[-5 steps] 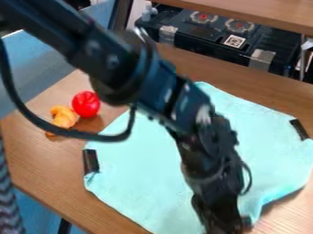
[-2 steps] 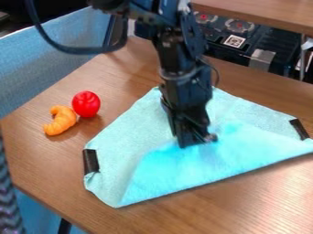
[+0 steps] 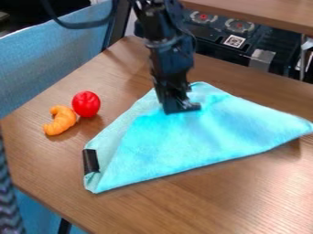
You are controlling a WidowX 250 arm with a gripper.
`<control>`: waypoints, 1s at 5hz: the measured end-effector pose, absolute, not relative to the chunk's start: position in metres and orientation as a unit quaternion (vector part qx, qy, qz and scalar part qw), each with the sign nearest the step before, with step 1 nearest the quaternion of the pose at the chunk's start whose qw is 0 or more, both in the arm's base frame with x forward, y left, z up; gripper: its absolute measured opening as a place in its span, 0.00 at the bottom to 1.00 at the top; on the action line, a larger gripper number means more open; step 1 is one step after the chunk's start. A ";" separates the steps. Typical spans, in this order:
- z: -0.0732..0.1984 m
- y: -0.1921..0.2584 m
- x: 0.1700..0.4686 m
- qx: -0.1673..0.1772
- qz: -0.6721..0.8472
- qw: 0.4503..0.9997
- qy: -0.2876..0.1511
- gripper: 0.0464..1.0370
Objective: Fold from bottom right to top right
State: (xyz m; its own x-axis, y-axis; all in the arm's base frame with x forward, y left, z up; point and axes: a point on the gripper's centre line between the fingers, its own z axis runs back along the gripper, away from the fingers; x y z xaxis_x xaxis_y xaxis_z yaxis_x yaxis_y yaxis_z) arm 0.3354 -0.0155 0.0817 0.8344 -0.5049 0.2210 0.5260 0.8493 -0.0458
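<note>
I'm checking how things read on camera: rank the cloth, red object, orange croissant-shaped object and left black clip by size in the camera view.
1. Cloth
2. Red object and orange croissant-shaped object: too alike to rank
3. Black clip

My black robot arm (image 3: 168, 50) shows segmented joints, dark blue sheen along its links and a looping black cable (image 3: 76, 23).
</note>
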 end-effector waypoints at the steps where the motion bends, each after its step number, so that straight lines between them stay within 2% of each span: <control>1: 0.091 0.001 0.354 -0.058 -0.271 0.954 -0.115 0.01; 2: 0.097 0.016 0.376 -0.054 -0.284 0.950 -0.120 0.01; 4: 0.079 0.045 0.408 -0.039 -0.290 0.952 -0.092 0.03; 5: 0.069 0.048 0.409 -0.037 -0.281 0.956 -0.079 0.18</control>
